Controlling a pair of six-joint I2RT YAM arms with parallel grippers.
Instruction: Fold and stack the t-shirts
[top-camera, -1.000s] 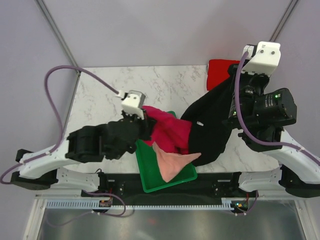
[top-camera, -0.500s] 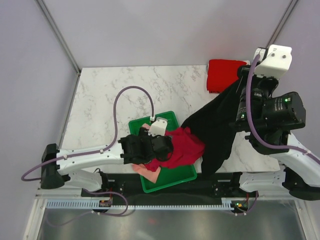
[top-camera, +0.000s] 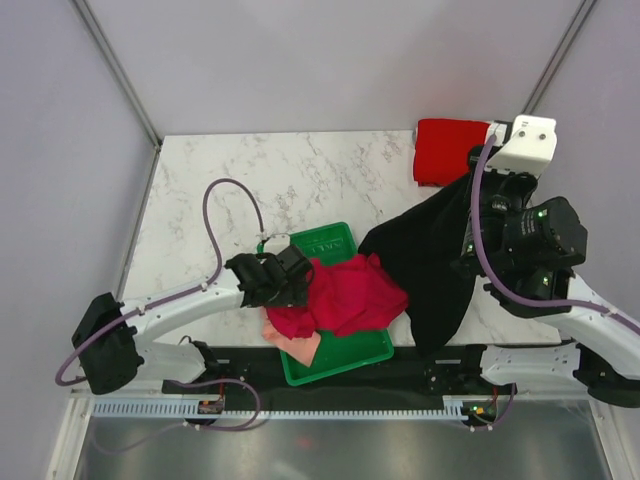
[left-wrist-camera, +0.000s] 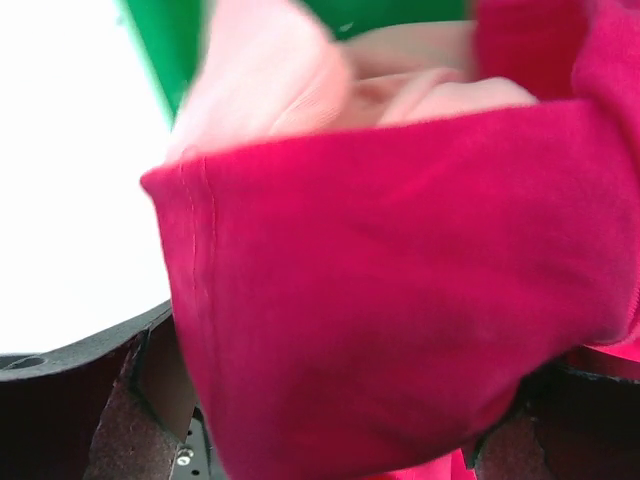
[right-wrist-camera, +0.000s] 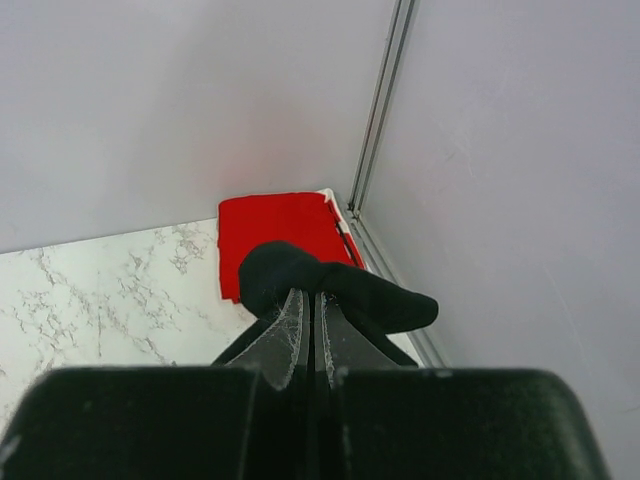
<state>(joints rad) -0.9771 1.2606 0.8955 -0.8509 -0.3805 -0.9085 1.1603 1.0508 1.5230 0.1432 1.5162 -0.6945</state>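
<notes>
Clamps right fingers (right-wrist-camera: 288, 335) on black tee (top-camera: 425, 260), holding it high for spreading. Holds left fingers (left-wrist-camera: 60, 400) apart, about to grip magenta tee (left-wrist-camera: 400, 280).

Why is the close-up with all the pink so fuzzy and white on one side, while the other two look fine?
Left wrist view: the magenta t-shirt hangs right at the lens, so it and the peach t-shirt blur; the table glares pure white. Right wrist view: the red t-shirt and black t-shirt are crisp, only the dark foreground soft. Top external view: evenly lit, sharp.
</notes>
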